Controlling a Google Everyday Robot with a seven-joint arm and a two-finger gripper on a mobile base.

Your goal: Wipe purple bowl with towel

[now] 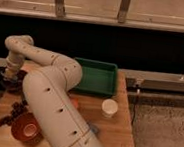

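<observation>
The purple bowl sits at the far left edge of the wooden table, mostly covered by my arm's end. My gripper hangs right over it, pointing down into or just above the bowl. A small pale patch shows at the gripper's tip, and I cannot tell whether it is the towel. My white arm sweeps from the bottom centre up and left across the table and hides much of its left half.
An orange-red bowl stands near the front left, with dark small items behind it. A green tray lies at the back centre. A white cup stands right of centre. A small grey-blue piece lies beside the arm.
</observation>
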